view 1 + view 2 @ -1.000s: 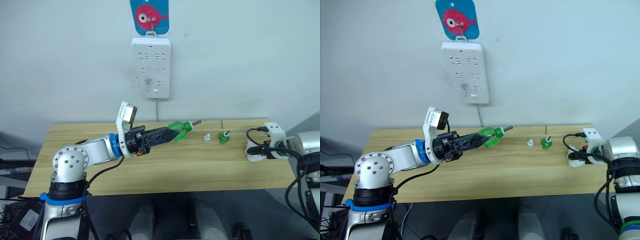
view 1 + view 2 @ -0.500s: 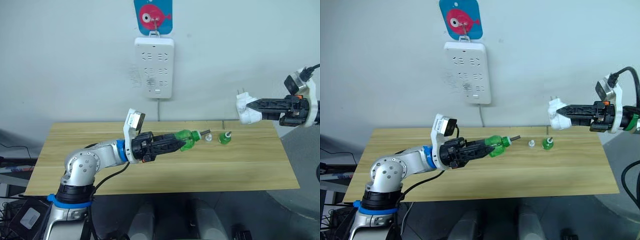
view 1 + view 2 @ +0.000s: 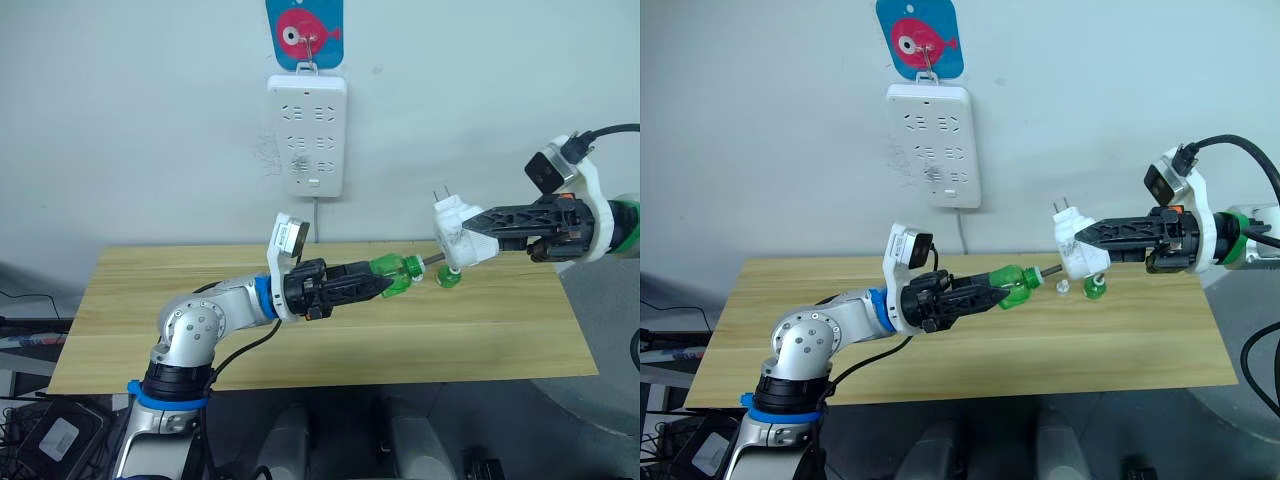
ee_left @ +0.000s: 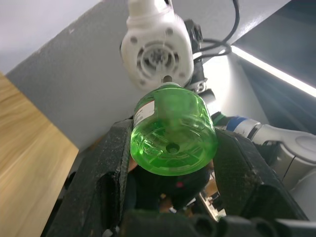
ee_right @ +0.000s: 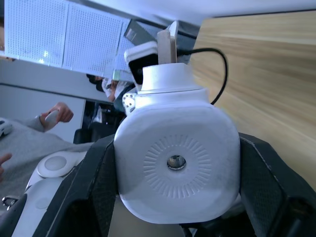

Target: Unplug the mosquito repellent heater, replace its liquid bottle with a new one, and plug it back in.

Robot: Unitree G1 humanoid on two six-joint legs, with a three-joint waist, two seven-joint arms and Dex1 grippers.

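Observation:
My left gripper point(image 3: 386, 284) is shut on a small translucent green bottle point(image 3: 398, 273), held level above the table with its bare dark wick pointing right. My right gripper point(image 3: 482, 232) is shut on the white mosquito repellent heater point(image 3: 455, 238), plug prongs up. The wick tip is close to, but not yet in line with, the round hole in the heater's underside point(image 4: 157, 52). In the left wrist view the bottle's base point(image 4: 173, 129) sits between my fingers point(image 4: 106, 168). The heater's round face point(image 5: 177, 160) shows in the right wrist view. A second green bottle point(image 3: 1096, 289) stands on the table behind the heater, a small white cap point(image 3: 1064, 287) beside it.
A white power strip point(image 3: 307, 135) hangs on the wall under a blue fish sign point(image 3: 304, 32), its cord dropping behind the wooden table point(image 3: 480, 335). A person's hand point(image 5: 58, 113) shows far off in the right wrist view.
My right arm has brought the heater left and up close to the bottle's wick. My left arm has pushed the bottle a little further right.

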